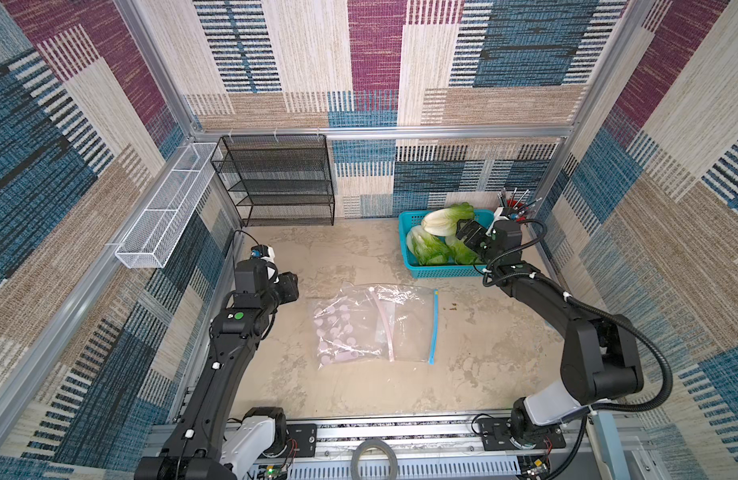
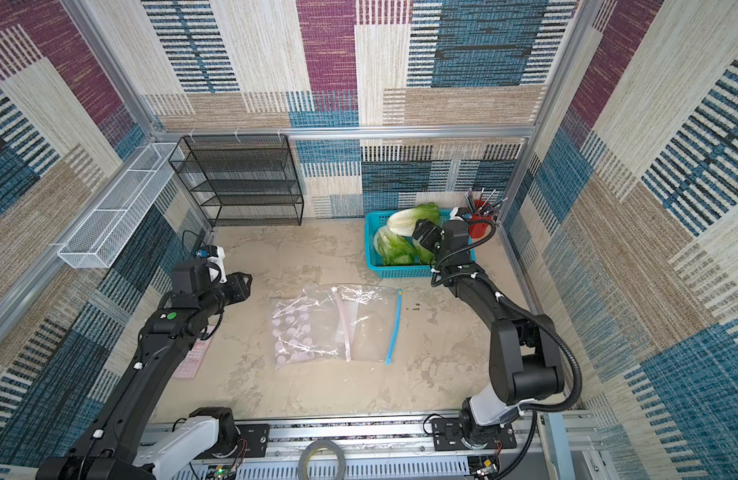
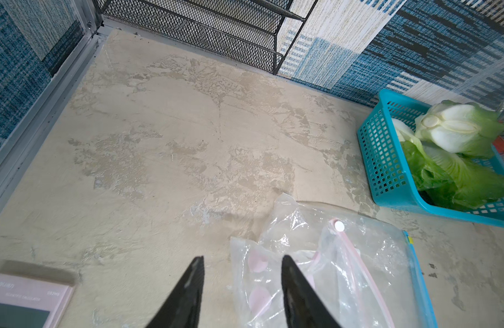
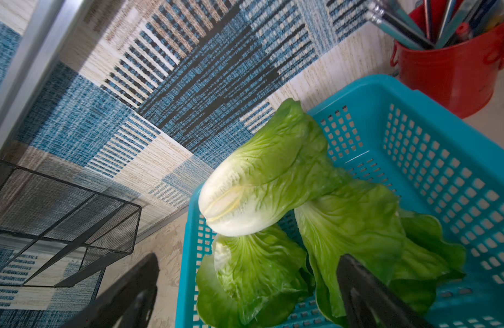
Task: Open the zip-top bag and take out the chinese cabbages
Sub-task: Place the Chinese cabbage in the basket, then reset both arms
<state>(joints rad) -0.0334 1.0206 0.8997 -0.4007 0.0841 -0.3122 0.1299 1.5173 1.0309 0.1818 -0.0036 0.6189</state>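
A: Black left gripper (image 1: 291,286) at far left, fingers (image 3: 188,289) parted with nothing between them. It hangs just beside the pink-dotted bag (image 1: 338,328), apart from it in both top views.
B: And the zip-top bag (image 1: 407,332)?
A: Centre of table, flat and clear, blue strip on its right edge, overlapping the dotted one.
B: Where are the chinese cabbages (image 1: 427,249)?
A: Right rear, all three in the teal basket (image 1: 442,272), one head lying across the other two. Right gripper (image 4: 248,257) hangs above them with fingers (image 4: 358,284) spread wide. One tip is over a leaf, contact unclear, nothing gripped.
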